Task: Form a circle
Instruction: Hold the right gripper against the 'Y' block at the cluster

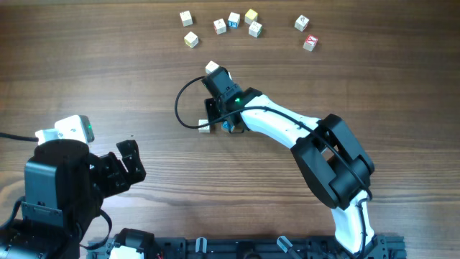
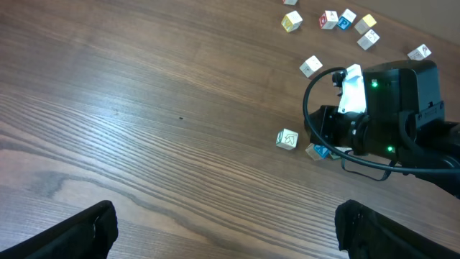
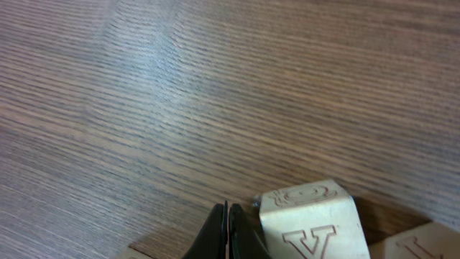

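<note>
The right gripper (image 3: 227, 219) is closed tight, with nothing held. The Y cube (image 3: 309, 223) at its 3 o'clock should be pushed slowly. The left gripper (image 2: 228, 234) is spread wide, empty.

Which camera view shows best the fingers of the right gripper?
The right wrist view: the right gripper sits at the bottom edge, fingertips pressed together with nothing between, beside a cube marked Y. Overhead, the wrist's black housing hides the fingers. The left wrist view shows only that housing from afar.
</note>
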Robot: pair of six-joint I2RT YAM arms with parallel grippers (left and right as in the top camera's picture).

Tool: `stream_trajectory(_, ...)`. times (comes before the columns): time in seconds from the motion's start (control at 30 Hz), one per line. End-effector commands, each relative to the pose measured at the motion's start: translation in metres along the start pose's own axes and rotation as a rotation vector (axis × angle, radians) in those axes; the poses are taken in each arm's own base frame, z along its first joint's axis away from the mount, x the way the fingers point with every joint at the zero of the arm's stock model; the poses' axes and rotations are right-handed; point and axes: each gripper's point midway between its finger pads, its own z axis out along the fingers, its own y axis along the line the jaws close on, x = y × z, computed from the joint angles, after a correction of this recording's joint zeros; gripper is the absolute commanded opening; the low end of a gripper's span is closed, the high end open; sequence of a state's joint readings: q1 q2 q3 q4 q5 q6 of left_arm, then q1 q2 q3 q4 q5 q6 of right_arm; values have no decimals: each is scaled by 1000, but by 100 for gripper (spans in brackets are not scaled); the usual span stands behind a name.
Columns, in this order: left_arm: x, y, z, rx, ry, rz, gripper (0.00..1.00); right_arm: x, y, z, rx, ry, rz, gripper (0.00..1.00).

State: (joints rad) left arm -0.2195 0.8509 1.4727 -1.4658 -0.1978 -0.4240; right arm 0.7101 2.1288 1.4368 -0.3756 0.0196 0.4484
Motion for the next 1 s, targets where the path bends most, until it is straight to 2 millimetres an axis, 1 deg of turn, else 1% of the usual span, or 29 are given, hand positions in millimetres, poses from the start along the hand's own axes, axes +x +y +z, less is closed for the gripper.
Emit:
stream_trajectory(0.0,-2,3,0,-14,-10,-11,100,0,-2,5,14,4,26,5)
stream_trajectory(0.7,-2,3,0,-14,-10,-11,100,0,-10,5,58,-3,78,5)
stream_trajectory(0.97,-2,3,0,-14,-10,-11,100,0,-9,5,49,-2,60,5)
